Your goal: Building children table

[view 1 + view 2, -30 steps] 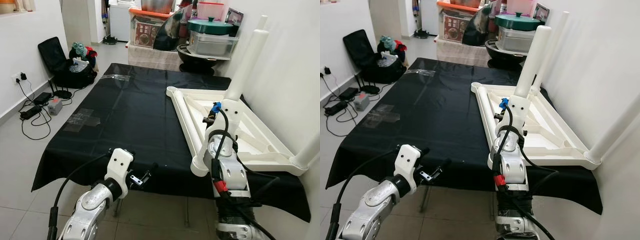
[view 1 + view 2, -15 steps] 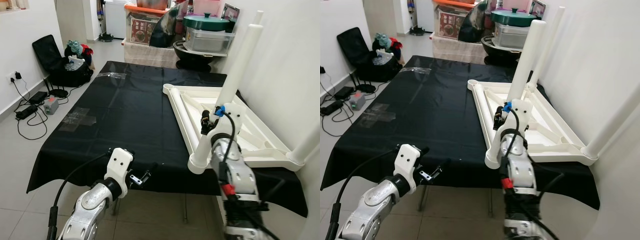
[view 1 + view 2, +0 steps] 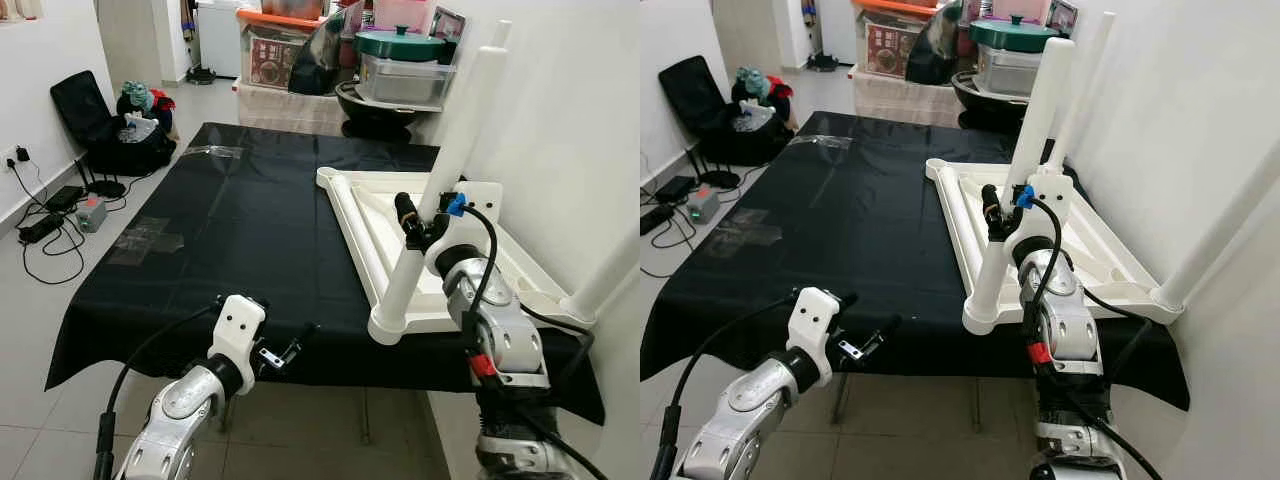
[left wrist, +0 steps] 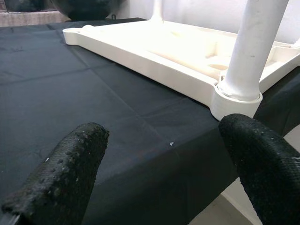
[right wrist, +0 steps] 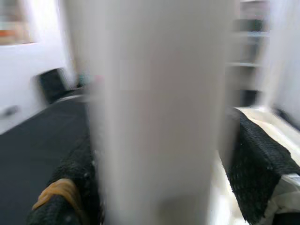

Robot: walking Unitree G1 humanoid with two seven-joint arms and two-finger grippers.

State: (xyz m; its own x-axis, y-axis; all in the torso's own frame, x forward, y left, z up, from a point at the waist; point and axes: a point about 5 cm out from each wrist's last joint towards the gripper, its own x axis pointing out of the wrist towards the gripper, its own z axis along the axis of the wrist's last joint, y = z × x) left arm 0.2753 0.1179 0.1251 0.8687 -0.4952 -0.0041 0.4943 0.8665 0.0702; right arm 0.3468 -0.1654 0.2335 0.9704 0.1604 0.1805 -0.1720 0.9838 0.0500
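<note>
The black-covered work table (image 3: 250, 215) carries the white children's tabletop (image 3: 380, 225), lying upside down along its right side by the wall, and over the last second my head view has drifted, so I discount that shift. What has really changed is my right arm: it has swung from in front of the near corner round to the side, and the right gripper (image 3: 412, 222) now sits partway up the near leg (image 3: 425, 215), which stands upright in its corner socket. In the right wrist view the leg fills the gap between the fingers (image 5: 253, 164), so I judge it clamped and the leg being seated. My left gripper (image 3: 290, 352) hangs spread wide and empty over the table's front edge.
</note>
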